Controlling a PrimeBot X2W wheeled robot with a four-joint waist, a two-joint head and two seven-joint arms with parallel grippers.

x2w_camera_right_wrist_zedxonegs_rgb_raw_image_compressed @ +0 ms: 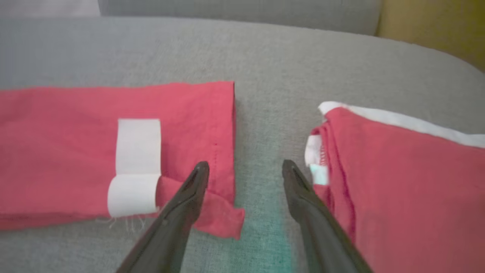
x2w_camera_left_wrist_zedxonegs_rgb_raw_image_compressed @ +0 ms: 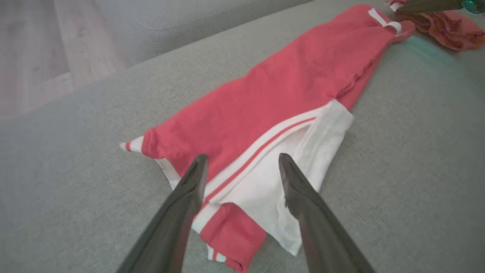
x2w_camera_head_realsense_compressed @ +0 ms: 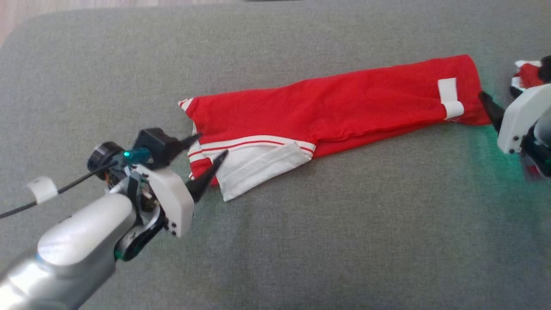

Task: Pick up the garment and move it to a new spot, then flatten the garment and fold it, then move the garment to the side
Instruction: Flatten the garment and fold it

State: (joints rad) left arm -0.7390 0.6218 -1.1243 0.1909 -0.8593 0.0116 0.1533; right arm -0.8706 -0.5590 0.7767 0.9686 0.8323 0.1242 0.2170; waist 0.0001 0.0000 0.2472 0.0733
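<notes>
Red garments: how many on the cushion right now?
2. A long red garment lies stretched across the grey cushion. A second red garment sits just past its right end, with a gap between them. It is cut off by the frame, so more may be hidden.

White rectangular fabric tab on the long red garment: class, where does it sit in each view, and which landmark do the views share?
Head view: white rectangular fabric tab far right, near the long red garment's end.
Left wrist view: tab at top right.
Right wrist view: tab left of centre.
Shared landmark: second red-and-white cloth just beyond that end.
</notes>
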